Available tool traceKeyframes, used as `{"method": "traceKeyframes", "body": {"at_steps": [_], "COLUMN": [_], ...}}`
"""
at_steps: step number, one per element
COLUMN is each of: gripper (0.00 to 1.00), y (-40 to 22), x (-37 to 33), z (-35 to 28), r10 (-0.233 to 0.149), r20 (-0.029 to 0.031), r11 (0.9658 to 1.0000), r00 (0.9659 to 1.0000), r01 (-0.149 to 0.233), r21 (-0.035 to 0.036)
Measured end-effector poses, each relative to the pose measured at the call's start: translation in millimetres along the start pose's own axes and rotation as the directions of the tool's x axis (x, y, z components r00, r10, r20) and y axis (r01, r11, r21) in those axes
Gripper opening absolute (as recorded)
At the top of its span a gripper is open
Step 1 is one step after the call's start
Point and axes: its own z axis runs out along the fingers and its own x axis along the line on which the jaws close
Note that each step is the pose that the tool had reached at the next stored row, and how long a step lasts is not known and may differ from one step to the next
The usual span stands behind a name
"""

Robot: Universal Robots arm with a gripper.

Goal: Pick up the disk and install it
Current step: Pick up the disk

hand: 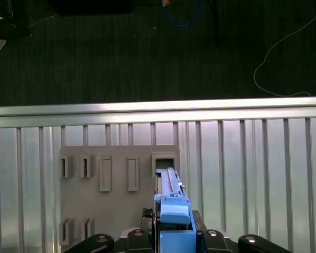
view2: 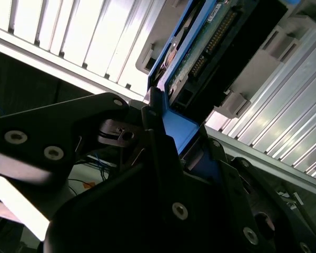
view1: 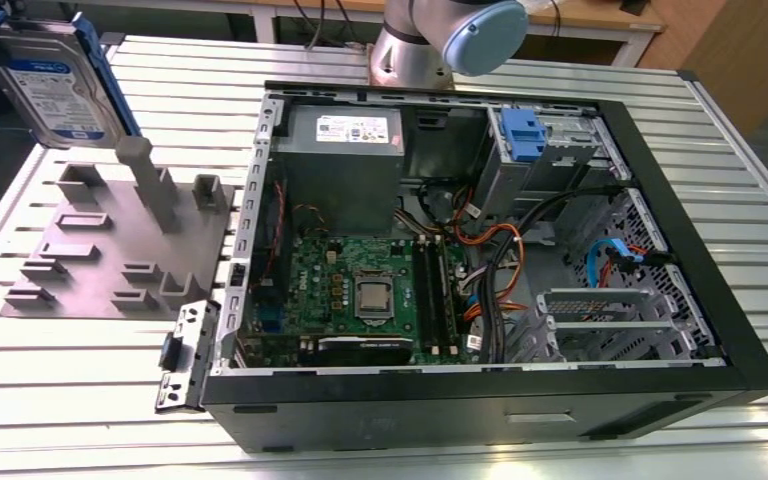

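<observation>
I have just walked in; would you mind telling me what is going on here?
The robot arm's gripper is shut on the disk, gripping it by its blue rail. It holds the disk upright above the grey fixture on the slatted table, at the exterior view's left. The open computer case lies beside the fixture, and the disk is not yet installed in it.
</observation>
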Motion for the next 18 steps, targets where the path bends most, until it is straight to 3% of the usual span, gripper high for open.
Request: {"method": "traceKeyframes", "body": {"at_steps": [3, 18], "gripper": [0.36, 0.36], "y": [0.0, 0.0], "x": [-0.1, -0.2], "z": [-4.7, -8.4], "r10": [0.000, 0.000], "r20": [0.0000, 0.0001], "r11": [1.0000, 1.0000], "r00": [1.0000, 1.0000], "r01": [0.000, 0.000], "r21": [0.0000, 0.0001]}}
